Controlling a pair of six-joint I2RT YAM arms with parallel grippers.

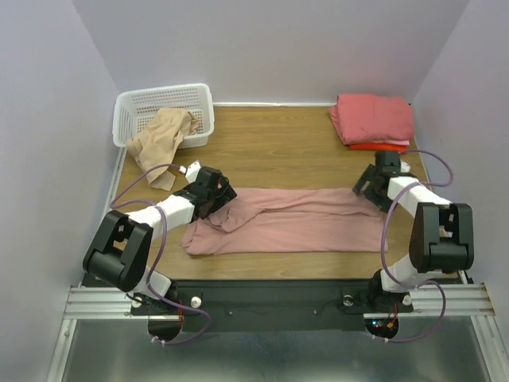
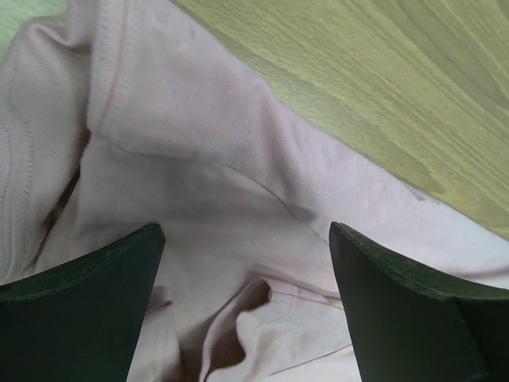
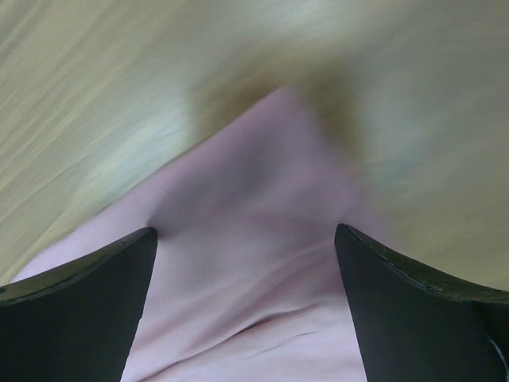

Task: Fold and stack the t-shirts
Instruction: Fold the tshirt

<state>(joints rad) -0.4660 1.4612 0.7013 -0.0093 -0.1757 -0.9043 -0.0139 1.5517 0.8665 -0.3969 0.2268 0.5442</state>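
Lying along the table's near edge — pink shirt, a long strip, rumpled at its left end. Left gripper over that left end, jaws spread, nothing pinched. Right gripper over the right end, jaws spread likewise. Far left corner — basket, beige shirt draped over its front rim. Far right corner: salmon shirt folded on an orange-red shirt.
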